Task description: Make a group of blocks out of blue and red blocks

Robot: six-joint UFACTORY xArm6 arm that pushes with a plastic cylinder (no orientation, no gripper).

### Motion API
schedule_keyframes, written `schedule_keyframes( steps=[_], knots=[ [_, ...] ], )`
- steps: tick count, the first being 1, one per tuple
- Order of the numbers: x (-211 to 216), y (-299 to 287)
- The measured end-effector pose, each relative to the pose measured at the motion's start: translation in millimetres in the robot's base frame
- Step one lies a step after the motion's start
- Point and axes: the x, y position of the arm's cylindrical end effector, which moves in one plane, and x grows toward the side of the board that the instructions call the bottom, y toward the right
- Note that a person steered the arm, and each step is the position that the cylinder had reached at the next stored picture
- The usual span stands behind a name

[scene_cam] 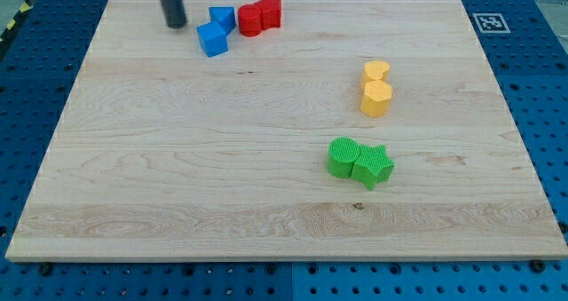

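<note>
Two blue blocks sit near the view's top: a blue cube-like block [212, 39] and a smaller blue block [223, 19] just above it, touching. Right beside them lie a red round block [250, 19] and a red star-like block [270, 11], touching each other. The blue and red blocks form a tight cluster. My tip [176, 23] is the dark rod's lower end, just left of the blue blocks, a small gap away.
Two yellow blocks [375, 98] [376, 70] stand at the right middle of the wooden board [177, 159]. Two green blocks [342, 156] [374, 167] lie touching below them. A marker tag [489, 22] sits past the board's top right corner.
</note>
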Motion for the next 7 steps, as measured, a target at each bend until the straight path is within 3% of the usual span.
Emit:
schedule_keyframes(
  steps=[1, 2, 5, 7],
  knots=[
    [-41.0, -5.0],
    [-40.1, 13.1],
    [-39.4, 164.7],
    [-16.7, 183.8]
  ],
)
